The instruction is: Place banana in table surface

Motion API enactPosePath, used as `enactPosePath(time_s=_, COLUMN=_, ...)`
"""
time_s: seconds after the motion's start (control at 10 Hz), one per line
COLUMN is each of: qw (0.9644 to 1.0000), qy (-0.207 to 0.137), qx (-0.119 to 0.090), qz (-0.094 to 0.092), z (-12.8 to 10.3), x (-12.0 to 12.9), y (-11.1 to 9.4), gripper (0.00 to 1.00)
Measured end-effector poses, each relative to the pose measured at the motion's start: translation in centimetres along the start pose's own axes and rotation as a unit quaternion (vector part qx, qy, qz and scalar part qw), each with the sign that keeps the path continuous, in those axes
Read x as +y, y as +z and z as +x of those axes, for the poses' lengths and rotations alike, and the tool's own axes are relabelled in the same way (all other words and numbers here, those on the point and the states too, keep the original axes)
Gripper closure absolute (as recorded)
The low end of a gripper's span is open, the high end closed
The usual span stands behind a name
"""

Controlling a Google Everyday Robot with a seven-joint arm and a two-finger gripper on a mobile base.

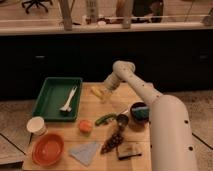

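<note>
A yellow banana (97, 91) lies on the wooden table (110, 107) near its far edge, just right of the green tray. My gripper (106, 93) is at the end of the white arm (150, 100), right next to the banana and over its right end. I cannot tell whether it touches the banana.
A green tray (48, 95) with a white utensil (68, 100) is at the left. A white cup (36, 125), an orange bowl (48, 148), a blue cloth (85, 151), an orange fruit (85, 125), a green pepper (105, 119), a dark bowl (139, 110) and snack items (112, 141) fill the front.
</note>
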Motion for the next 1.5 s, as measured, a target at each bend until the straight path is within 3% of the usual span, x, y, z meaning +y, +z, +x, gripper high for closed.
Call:
enactPosePath(time_s=0.7, qw=0.9994, qy=0.005, qx=-0.006, qz=-0.034, z=0.7, x=-1.3, y=3.2, gripper=0.22)
enactPosePath(time_s=0.9, qw=0.9993, qy=0.007, qx=-0.005, qz=-0.037, z=1.0, x=-1.3, y=3.2, gripper=0.38)
enactPosePath(time_s=1.0, qw=0.9993, qy=0.008, qx=-0.005, qz=-0.037, z=1.1, x=-1.4, y=3.1, gripper=0.51)
enactPosePath(time_s=1.5, qw=0.9994, qy=0.020, qx=-0.010, qz=-0.025, z=2.3, x=-1.9, y=2.0, gripper=0.97)
